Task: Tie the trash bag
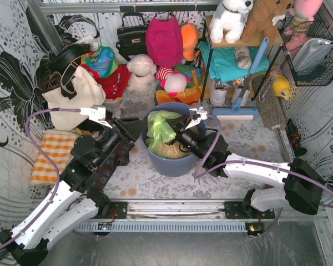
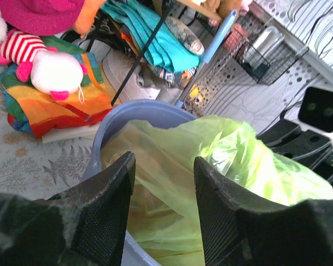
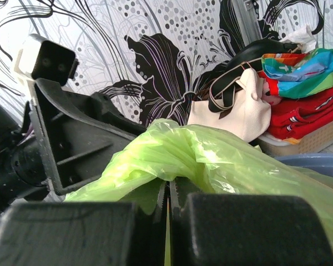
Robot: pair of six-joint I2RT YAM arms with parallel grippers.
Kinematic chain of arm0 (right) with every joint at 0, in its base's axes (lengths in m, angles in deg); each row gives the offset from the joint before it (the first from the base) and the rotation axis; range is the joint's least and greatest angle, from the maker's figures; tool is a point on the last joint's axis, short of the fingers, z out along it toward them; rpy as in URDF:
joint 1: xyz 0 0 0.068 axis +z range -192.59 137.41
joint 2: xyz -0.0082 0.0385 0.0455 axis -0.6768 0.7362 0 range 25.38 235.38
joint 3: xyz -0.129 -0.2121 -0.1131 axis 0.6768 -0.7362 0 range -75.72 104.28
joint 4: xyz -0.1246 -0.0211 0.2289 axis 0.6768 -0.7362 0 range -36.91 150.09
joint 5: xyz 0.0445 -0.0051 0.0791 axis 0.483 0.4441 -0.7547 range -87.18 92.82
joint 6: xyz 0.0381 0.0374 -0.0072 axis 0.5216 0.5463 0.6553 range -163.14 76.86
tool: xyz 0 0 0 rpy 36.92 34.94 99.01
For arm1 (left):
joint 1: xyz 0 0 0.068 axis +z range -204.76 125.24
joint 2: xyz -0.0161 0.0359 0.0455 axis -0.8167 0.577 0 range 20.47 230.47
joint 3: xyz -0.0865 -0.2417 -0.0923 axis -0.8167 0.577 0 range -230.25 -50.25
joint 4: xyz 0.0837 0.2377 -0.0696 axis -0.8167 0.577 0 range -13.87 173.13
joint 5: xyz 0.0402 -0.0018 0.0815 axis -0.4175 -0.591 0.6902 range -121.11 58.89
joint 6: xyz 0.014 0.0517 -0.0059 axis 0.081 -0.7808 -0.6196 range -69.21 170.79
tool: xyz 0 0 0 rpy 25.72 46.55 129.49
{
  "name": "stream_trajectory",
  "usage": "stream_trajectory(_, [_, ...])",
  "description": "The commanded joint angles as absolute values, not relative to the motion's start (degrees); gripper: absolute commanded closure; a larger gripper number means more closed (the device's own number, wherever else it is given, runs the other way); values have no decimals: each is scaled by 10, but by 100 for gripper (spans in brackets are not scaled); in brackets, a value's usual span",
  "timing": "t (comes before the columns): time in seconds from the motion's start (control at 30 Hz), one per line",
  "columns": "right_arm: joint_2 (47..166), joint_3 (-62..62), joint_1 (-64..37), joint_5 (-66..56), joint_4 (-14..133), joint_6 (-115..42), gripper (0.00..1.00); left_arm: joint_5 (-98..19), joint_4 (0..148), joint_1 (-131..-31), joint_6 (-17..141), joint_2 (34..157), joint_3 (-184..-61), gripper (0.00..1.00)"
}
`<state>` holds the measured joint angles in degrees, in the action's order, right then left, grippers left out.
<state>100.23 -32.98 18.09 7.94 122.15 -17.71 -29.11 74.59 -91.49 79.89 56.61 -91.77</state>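
Note:
The lime-green trash bag [image 1: 161, 128] sits in a blue-grey round bin [image 1: 172, 163] at mid-table, with tan paper showing low in it. My right gripper [image 1: 176, 136] reaches in from the right and is shut on a bunched fold of the bag [image 3: 211, 149]. In the right wrist view its jaws [image 3: 169, 187] meet with thin green film pinched between them. My left gripper [image 1: 140, 129] is at the bin's left rim. In the left wrist view it [image 2: 164, 162] stands open just above the bag [image 2: 233, 158] and the bin rim [image 2: 134, 113], with nothing between its fingers.
A white tote [image 1: 72, 97] and an orange checked cloth [image 1: 50, 155] lie to the left. Stuffed toys [image 1: 141, 69], a magenta bag [image 1: 164, 41] and folded colourful cloth [image 2: 50, 105] crowd the back. A shelf rack [image 1: 238, 61] with a blue-handled squeegee [image 1: 241, 108] stands at the right.

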Motion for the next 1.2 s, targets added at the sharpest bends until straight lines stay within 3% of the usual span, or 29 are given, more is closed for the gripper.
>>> stream_trajectory(0.0, [1008,-303,181,78,1213,-180,100,-241,734,-918,811,543,-928,46])
stream_trajectory(0.7, [1020,-288,181,75,1200,-173,100,-417,654,-918,820,575,-899,46])
stream_trajectory(0.9, [1017,-289,181,78,1199,-176,100,-472,635,-918,822,581,-897,87])
stream_trajectory(1.0, [1017,-291,181,82,1201,-176,100,-485,629,-918,822,576,-893,94])
stream_trajectory(1.17, [1016,-294,181,92,1201,-177,100,-535,588,-918,831,575,-883,97])
